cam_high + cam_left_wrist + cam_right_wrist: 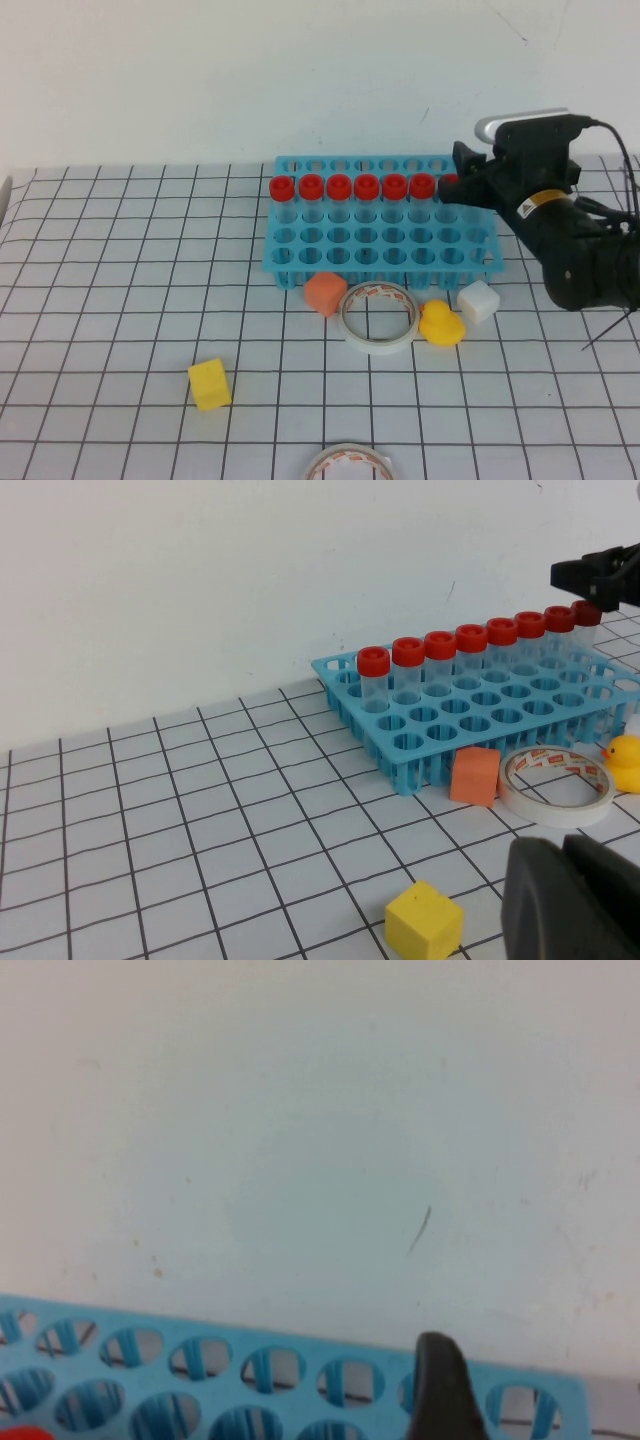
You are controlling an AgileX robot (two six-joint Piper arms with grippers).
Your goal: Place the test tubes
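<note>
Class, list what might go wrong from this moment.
Right gripper sits at the end red-capped tube in the blue rack: withdrawing may tip or lift it. Tape roll and duck crowd the rack's front: a low arm may knock them. Left gripper, shut, hangs near the yellow cube.

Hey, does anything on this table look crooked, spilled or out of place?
Nothing spilled or askew: the red-capped test tubes stand upright in one row of the blue rack. The right gripper is at the row's right end; the left gripper, shut, is away from the rack. The rubber duck, cubes and tape rolls seem unrelated.
</note>
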